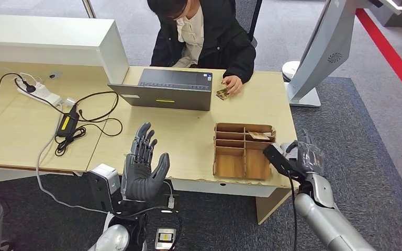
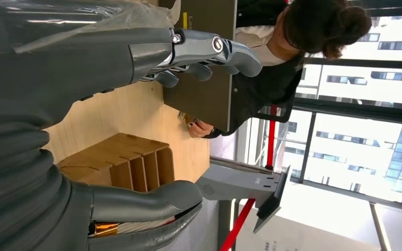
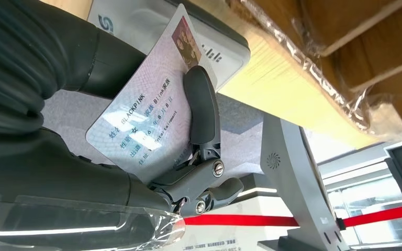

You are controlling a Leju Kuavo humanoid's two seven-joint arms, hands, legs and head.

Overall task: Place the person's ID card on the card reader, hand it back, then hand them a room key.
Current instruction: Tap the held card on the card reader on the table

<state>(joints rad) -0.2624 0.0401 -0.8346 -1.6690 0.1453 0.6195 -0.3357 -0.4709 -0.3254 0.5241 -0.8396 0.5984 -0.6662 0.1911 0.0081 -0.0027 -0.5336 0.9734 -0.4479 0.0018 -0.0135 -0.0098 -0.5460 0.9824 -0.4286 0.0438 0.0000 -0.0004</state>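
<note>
The right hand (image 3: 136, 130) pinches the ID card (image 3: 146, 110) between thumb and a finger; the card's long axis runs along the finger, toward its tip. The left hand (image 1: 144, 167) is spread, holding nothing.

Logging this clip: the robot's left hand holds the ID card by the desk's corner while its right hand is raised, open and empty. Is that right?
The hands are swapped. The right wrist view shows the right hand pinching the ID card; in the head view it sits at the desk corner. The left hand is the one raised, open and empty.
</note>
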